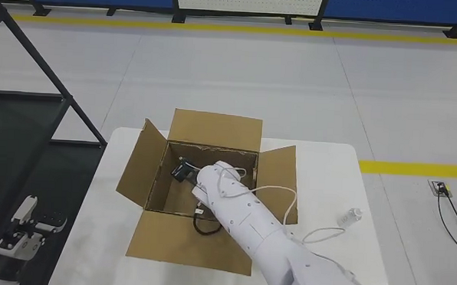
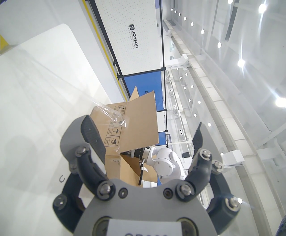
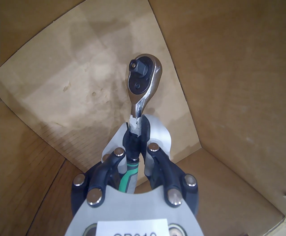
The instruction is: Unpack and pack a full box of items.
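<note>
An open cardboard box (image 1: 214,128) stands on the white table (image 1: 327,177) with its flaps spread out. My right arm goes down into it from the near side. Inside the box, my right gripper (image 3: 137,127) is shut on a ratchet wrench (image 3: 143,76) just above its green and black handle. The chrome head points at the bare box floor (image 3: 78,73). From above, the right gripper (image 1: 185,171) sits near the middle of the box. My left gripper (image 2: 144,127) is open and holds nothing, off the table's left side, facing the box (image 2: 138,120) from outside.
A small clear bottle (image 1: 351,217) lies on the table right of the box. A black metal frame (image 1: 29,134) stands left of the table. A strip of clear tape (image 2: 116,116) hangs off the box's side. Cables trail along my right arm (image 2: 165,161).
</note>
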`<move>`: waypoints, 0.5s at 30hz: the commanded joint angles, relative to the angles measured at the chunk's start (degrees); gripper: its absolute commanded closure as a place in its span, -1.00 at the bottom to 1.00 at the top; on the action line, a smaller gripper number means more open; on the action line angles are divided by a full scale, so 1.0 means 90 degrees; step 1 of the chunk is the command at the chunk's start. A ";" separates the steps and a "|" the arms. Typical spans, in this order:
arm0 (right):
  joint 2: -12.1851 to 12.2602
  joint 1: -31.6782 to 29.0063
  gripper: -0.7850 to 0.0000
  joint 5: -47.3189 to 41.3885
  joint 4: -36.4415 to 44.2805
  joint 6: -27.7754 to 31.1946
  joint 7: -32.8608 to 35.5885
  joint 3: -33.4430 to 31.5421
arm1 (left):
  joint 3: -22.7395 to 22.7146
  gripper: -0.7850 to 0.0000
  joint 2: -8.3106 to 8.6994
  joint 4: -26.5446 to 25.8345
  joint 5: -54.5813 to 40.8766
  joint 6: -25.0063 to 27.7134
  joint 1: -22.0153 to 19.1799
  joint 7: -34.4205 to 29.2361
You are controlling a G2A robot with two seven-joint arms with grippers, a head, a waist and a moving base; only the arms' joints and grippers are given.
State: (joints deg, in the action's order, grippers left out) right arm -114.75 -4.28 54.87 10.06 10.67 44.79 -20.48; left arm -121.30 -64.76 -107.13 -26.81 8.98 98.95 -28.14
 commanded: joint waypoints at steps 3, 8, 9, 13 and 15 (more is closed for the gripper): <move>0.0006 0.0031 0.44 -0.0027 -0.0034 0.0023 -0.0031 -0.0041 | -0.0002 -1.00 -0.0005 0.0000 -0.0012 -0.0008 -0.0003 -0.0023; 0.0019 0.0080 0.42 -0.0085 -0.0066 0.0016 -0.0150 -0.0116 | 0.0008 -1.00 -0.0007 -0.0010 0.0009 -0.0007 -0.0033 -0.0067; 0.0023 0.0098 0.40 -0.0113 -0.0063 0.0019 -0.0202 -0.0142 | 0.0013 -1.00 -0.0006 -0.0017 0.0028 -0.0003 -0.0039 -0.0079; 0.0055 0.0196 0.23 -0.0268 -0.0098 0.0323 -0.0322 -0.0264 | 0.0048 -1.00 -0.0005 -0.0039 0.0081 -0.0028 -0.0073 -0.0111; 0.0077 0.0227 0.15 -0.0350 -0.0102 0.0436 -0.0437 -0.0330 | 0.0071 -1.00 -0.0003 -0.0056 0.0121 -0.0041 -0.0098 -0.0137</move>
State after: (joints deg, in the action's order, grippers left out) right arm -114.16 -2.37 52.09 9.16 14.09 41.40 -23.16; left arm -120.78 -64.81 -107.55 -25.94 8.68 98.19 -29.23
